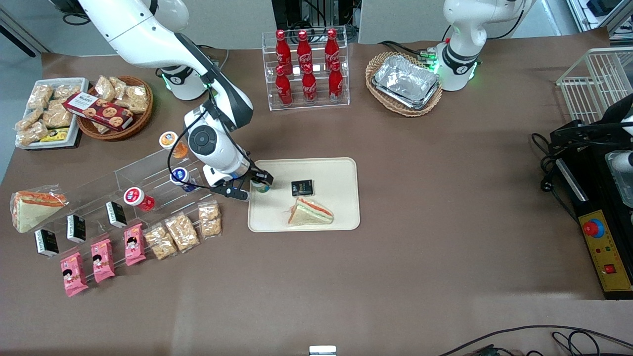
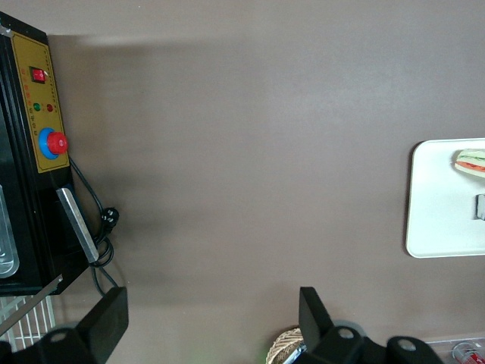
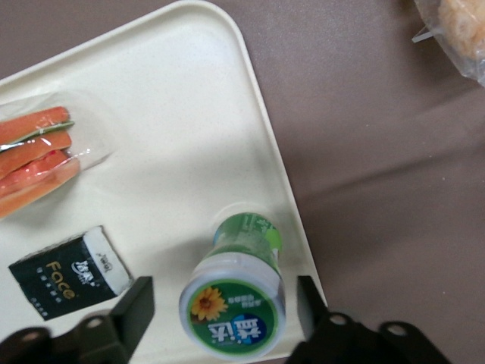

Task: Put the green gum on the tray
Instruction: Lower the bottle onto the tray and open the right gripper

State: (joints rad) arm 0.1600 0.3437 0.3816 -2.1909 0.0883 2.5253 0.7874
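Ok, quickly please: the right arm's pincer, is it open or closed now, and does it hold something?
Right pincer: open, fingers apart on either side of the green gum, which stands on the tray near its edge; not gripping it.

Bare brown table (image 2: pixel 250 152), black control box (image 2: pixel 34 152) with red button (image 2: pixel 57 142), tray (image 2: pixel 432 220) edge holding a sandwich (image 2: pixel 471 162)

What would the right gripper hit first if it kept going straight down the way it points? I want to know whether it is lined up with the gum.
Most likely the green gum: it stands on the tray between the open gripper fingers.
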